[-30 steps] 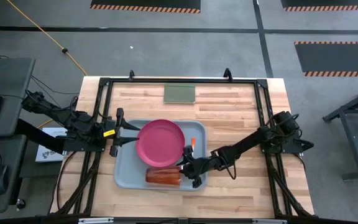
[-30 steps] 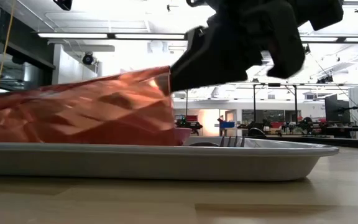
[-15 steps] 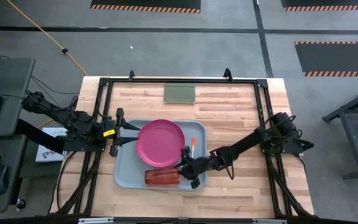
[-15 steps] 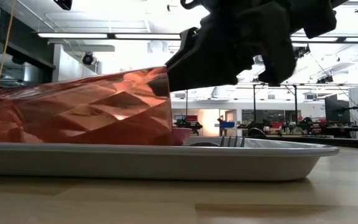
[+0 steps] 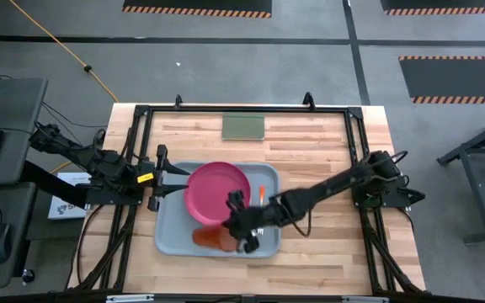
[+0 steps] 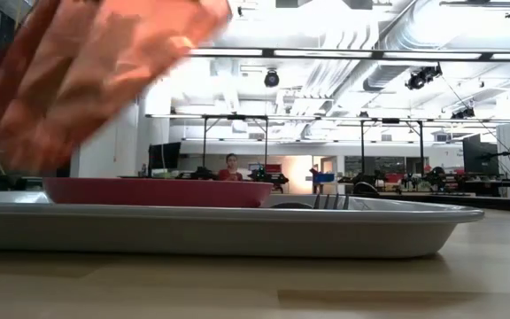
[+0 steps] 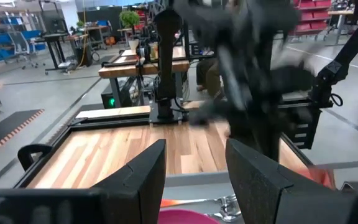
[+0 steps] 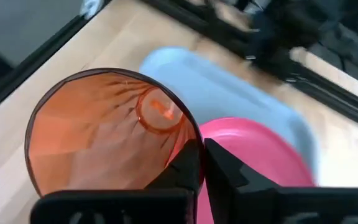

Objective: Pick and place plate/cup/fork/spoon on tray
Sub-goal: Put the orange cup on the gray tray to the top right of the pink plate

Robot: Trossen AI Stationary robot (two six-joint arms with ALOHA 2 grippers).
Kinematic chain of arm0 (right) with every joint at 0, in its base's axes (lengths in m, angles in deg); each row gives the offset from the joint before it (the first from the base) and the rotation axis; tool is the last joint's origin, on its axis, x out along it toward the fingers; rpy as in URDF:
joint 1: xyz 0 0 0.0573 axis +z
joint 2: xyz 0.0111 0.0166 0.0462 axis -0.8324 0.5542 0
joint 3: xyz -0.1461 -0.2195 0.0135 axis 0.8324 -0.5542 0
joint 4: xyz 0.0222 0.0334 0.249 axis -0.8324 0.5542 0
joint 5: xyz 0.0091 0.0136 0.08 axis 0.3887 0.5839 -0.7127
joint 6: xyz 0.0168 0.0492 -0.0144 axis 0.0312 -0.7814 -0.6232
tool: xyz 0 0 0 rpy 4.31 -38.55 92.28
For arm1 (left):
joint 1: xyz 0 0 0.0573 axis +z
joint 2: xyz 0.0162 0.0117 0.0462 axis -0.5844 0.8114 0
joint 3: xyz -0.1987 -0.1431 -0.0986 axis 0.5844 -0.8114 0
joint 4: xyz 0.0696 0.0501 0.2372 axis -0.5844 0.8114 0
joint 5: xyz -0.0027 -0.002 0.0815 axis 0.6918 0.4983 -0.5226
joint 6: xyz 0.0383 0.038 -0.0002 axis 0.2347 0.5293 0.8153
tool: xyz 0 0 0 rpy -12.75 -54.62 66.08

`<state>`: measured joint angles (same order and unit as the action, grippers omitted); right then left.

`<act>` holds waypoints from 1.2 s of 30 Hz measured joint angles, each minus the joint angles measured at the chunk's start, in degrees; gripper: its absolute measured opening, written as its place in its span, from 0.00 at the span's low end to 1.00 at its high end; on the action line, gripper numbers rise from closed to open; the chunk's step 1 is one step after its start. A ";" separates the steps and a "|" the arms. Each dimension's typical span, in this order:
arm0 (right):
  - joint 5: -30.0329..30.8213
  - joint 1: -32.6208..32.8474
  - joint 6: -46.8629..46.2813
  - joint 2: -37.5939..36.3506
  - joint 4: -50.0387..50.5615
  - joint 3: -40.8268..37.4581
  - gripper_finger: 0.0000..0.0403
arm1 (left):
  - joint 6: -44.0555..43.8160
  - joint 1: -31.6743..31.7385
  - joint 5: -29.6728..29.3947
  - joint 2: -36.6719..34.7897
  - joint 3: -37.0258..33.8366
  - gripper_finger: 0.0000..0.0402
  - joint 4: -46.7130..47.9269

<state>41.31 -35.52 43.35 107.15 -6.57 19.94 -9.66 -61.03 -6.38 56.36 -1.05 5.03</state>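
Note:
The red-orange cup (image 5: pixel 211 238) hangs over the near part of the grey-blue tray (image 5: pixel 171 227), with my right gripper (image 5: pixel 239 227) shut on it. In the low view the cup (image 6: pixel 96 71) is tilted above the pink plate (image 6: pixel 158 190). The plate (image 5: pixel 217 192) lies on the tray's far half. The fork's orange handle (image 5: pixel 261 195) lies on the tray right of the plate. Fork tines (image 6: pixel 330 202) show above the tray rim. My left gripper (image 5: pixel 163 180) is open at the tray's left edge, holding nothing. My right gripper pinches the cup's rim wall (image 8: pixel 192 140), one finger (image 8: pixel 187 167) inside the mouth and the other (image 8: pixel 230 169) outside. The fingers come from the table's right, slanting down. The cup is lifted clear of the tray and tilted, its base lower and toward the table's left.
A flat green rectangle (image 5: pixel 243 127) lies at the table's far side. Black frame rails (image 5: pixel 356 151) run along the table's edges. Bare wood lies right of the tray and along the near edge (image 5: pixel 327 252).
My right gripper has gone toward the table's left edge and up. The cup, which lay on its side on the tray, is now lifted clear and tipped with its mouth end higher. The plate, the spoon and the fork have stayed put.

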 joint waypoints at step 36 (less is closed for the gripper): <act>-14.03 -6.45 -11.40 20.02 36.64 39.39 0.00 | -0.01 -3.27 -13.33 -12.11 -1.73 0.39 1.00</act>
<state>27.28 -41.97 31.95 127.18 30.07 59.33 -9.67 -64.30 -19.71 44.25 -2.78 6.03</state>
